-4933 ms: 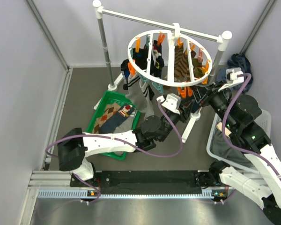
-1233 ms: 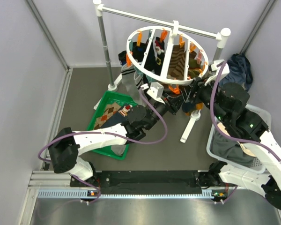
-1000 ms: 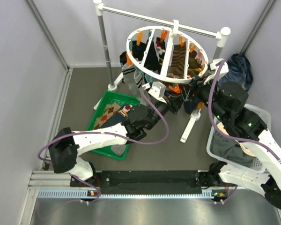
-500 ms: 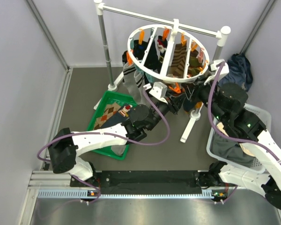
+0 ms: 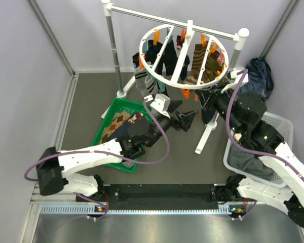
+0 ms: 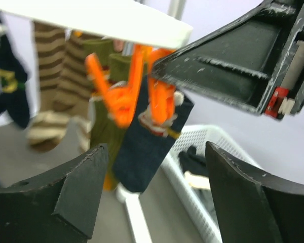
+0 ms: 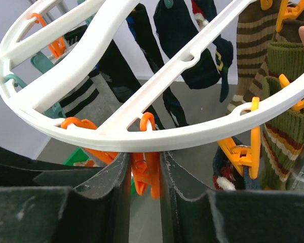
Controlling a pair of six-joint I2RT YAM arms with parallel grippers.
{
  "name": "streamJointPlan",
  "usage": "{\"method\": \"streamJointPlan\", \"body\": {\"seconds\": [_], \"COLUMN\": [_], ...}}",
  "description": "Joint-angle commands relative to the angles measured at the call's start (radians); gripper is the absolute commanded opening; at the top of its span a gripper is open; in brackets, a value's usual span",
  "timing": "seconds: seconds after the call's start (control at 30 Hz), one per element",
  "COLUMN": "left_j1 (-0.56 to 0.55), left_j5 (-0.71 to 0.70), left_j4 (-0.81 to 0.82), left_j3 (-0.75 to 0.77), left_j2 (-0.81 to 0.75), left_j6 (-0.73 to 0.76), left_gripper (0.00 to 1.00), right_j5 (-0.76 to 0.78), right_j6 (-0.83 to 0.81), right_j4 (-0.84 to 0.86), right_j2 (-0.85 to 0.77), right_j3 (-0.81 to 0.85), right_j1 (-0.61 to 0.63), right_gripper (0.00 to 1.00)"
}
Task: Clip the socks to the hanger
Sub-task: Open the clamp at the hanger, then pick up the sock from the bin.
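Pinching an orange clip (image 7: 147, 183) on the hanger (image 7: 192, 134) rim, the right gripper (image 7: 144, 158) likely opens it; the left gripper (image 6: 154, 152) is spread.

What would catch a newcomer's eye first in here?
The white round hanger, hung from the rail at the back, is crowded with dangling socks. Under its near rim the right gripper pinches one orange clip, and the left gripper gapes open just below.

we see bright, even overhead light with only soft shadows, a crisp right wrist view, and a left wrist view smeared by blur around the orange clips (image 6: 124, 96).
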Motion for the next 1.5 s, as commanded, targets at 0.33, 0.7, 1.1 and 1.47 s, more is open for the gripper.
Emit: {"method": "streamJointPlan", "body": {"seconds": [0.33, 0.7, 1.1, 1.47], "left_j1": [0.094, 0.541, 0.733, 0.748], "left_j5": [-0.364, 0.003, 0.215, 0.254], "left_j4": [-0.964, -1.01, -0.893, -0.953], "left_j3": [-0.153, -0.082, 0.136, 0.289], "left_j2": [-0.393, -0.09, 0.343, 0.558], "left_j6": [-0.201, -0.205, -0.221, -0.224], "left_gripper": [0.76, 0.59, 0.53, 0.43], "right_j5": [0.003, 0.022, 0.026, 0.036], "right_j6": [-0.043, -0.105, -0.132, -0.145], "right_j4": [0.042, 0.045, 0.06, 0.06], "right_j2": [-0.01, -0.013, -0.03, -0.032], "right_j3": [0.0, -0.024, -0.052, -0.06], "right_j1": [0.006, 0.005, 0.005, 0.005], "right_gripper": [0.0, 0.0, 0.0, 0.0]}}
